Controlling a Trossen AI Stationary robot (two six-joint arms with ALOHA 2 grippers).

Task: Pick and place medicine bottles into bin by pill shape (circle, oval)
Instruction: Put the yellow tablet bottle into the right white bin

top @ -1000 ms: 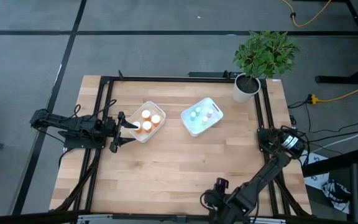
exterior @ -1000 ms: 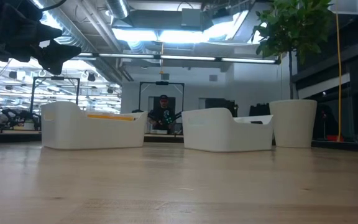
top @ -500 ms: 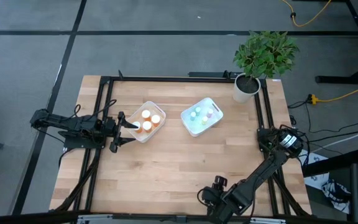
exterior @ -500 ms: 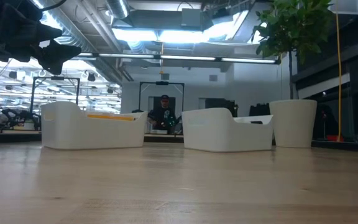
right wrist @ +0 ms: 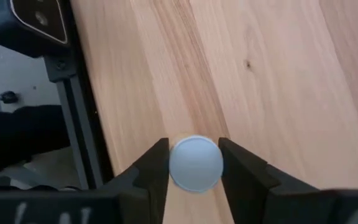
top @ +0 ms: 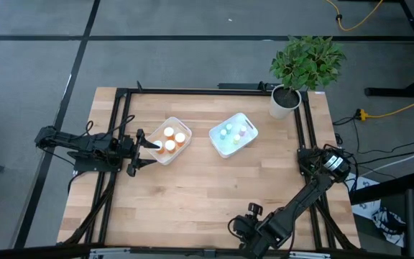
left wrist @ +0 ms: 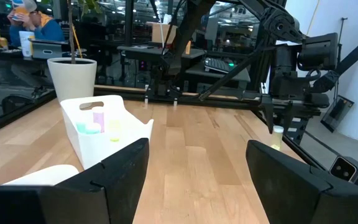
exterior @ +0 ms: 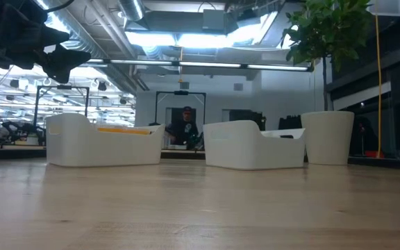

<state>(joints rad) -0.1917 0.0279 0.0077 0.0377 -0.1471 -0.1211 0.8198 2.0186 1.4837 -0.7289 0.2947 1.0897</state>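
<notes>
Orange bottles point(top: 169, 139) in one white bin point(top: 158, 155); pastel bottles point(top: 234, 132) elsewhere.

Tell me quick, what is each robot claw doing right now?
Left gripper: open, empty, beside the white plastic bin of orange bottles.
Right gripper: closed on a small pale-capped medicine bottle at the table's near edge.

potted plant point(top: 298, 70), wooden table point(top: 207, 187), person point(exterior: 185, 128)
</notes>
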